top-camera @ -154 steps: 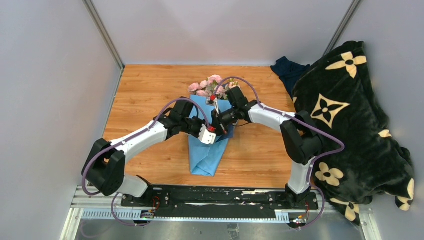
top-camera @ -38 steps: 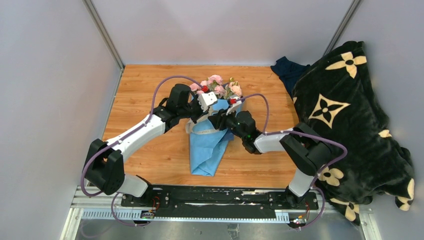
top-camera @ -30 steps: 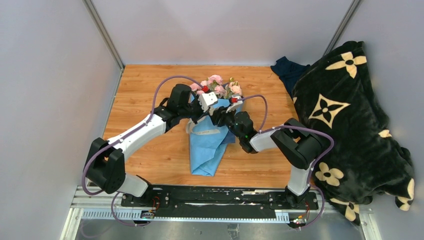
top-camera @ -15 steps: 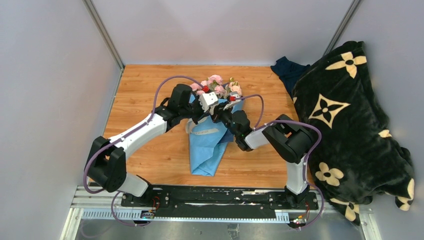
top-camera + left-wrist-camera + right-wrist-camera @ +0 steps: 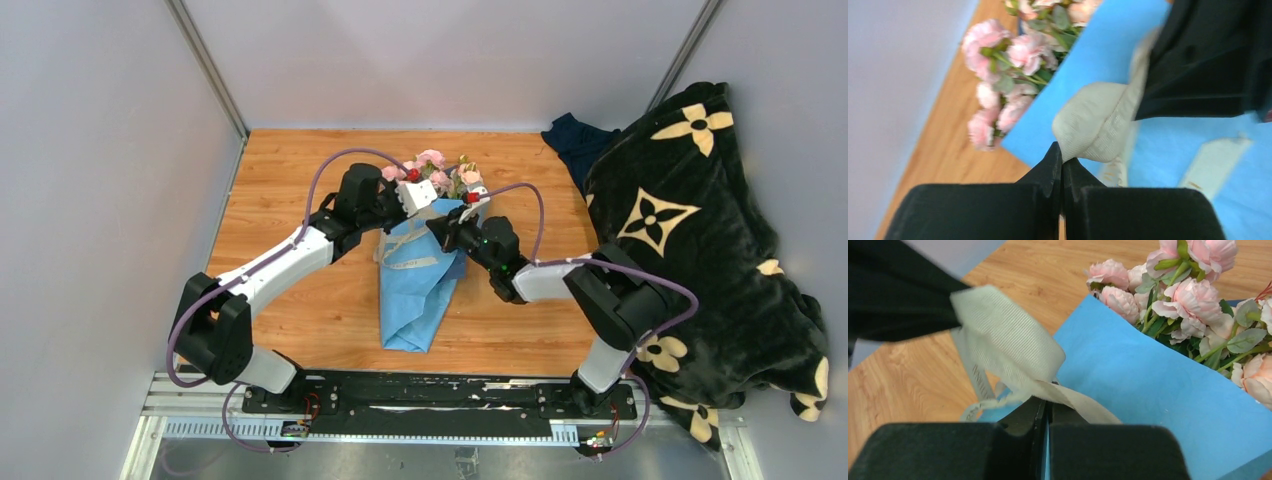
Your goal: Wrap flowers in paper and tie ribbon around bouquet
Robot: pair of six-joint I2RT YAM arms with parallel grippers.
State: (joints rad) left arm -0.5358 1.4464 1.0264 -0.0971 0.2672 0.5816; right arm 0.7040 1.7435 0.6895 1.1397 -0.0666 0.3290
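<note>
The bouquet lies mid-table: pink flowers (image 5: 432,168) poke out of a cone of light blue paper (image 5: 412,300) that points toward the near edge. A cream ribbon (image 5: 410,262) crosses the cone's upper part. My left gripper (image 5: 418,197) sits by the cone's mouth, shut on a fold of ribbon (image 5: 1098,127) at its tips (image 5: 1063,159), with flowers (image 5: 1003,75) and paper (image 5: 1108,50) behind. My right gripper (image 5: 446,232) is just right of it, shut on a ribbon loop (image 5: 1008,345) at its tips (image 5: 1047,405), over the paper (image 5: 1148,390) and flowers (image 5: 1178,295).
A black blanket with cream flower shapes (image 5: 700,250) is heaped along the table's right side, with a dark blue cloth (image 5: 575,140) behind it. Grey walls enclose the left and back. Bare wood (image 5: 290,180) lies left of the bouquet.
The right gripper has shut on the ribbon loop and its arm has moved toward the flowers. The left gripper has shut on the ribbon near the cone's mouth.
</note>
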